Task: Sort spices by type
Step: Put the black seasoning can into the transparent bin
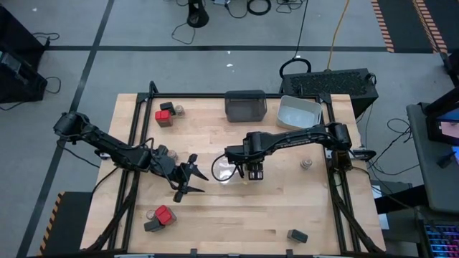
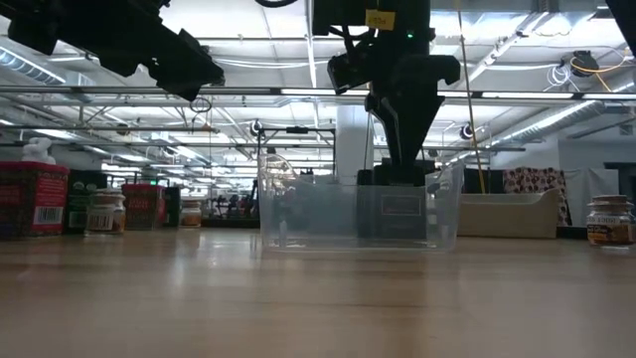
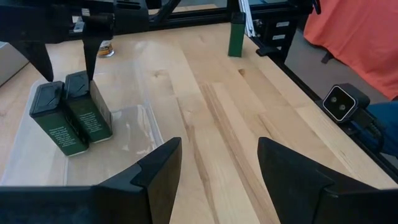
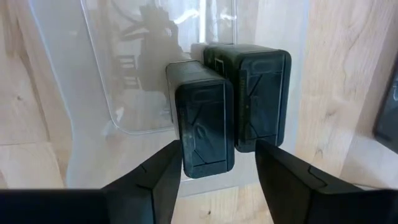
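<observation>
Two dark, boxy spice tins [image 4: 230, 106] with flat embossed lids stand upright, touching side by side, inside a clear plastic bin [image 1: 228, 169] on the pale wooden tabletop [image 1: 237, 215]. The right pincer [image 4: 217, 163] hangs directly above them, fingers spread apart, gripping nothing. The left pincer [image 1: 185, 179] hovers beside the bin, also open and empty.

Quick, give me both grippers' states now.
Left gripper: open, empty, above the table.
Right gripper: open, over a dark tin in the clear bin.
</observation>
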